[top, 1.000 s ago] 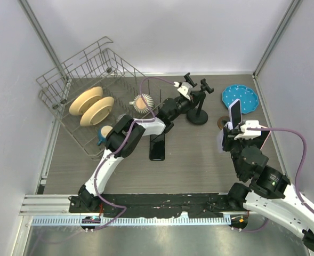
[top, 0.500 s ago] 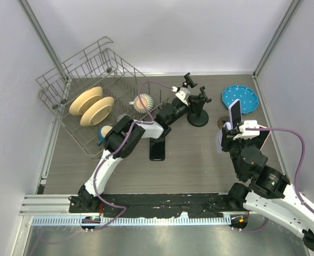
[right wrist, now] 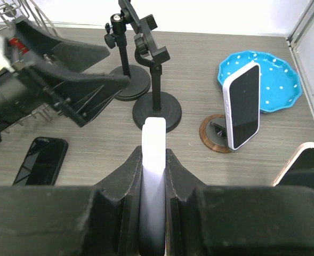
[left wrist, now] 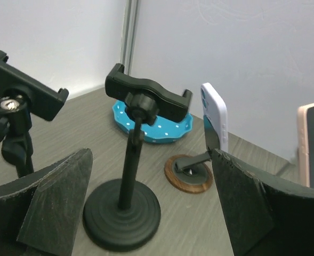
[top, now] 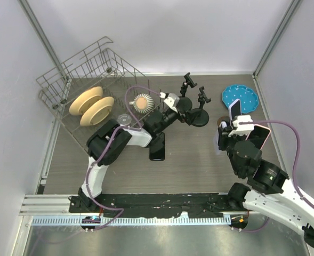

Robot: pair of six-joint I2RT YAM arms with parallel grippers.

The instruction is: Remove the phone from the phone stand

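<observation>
At the right side of the table (top: 199, 160), a white phone (right wrist: 153, 176) stands edge-up, clamped between the fingers of the right gripper (right wrist: 153, 158), clear of both black phone stands. The nearer stand (left wrist: 126, 213) and the farther stand (left wrist: 18, 106) show bare clamps, and the left gripper (left wrist: 151, 160) hovers just before them with its fingers spread wide, holding nothing. Beyond, a second white-cased phone (right wrist: 244, 106) leans upright on a round wooden stand (right wrist: 214, 133) beside a blue dotted plate (right wrist: 274, 69). A black phone (right wrist: 41, 160) lies flat on the tabletop, a pink-cased phone (left wrist: 311, 144) stands at the right, and a wire dish rack (top: 87, 80) holds bowls (top: 93, 106) at the far left.
</observation>
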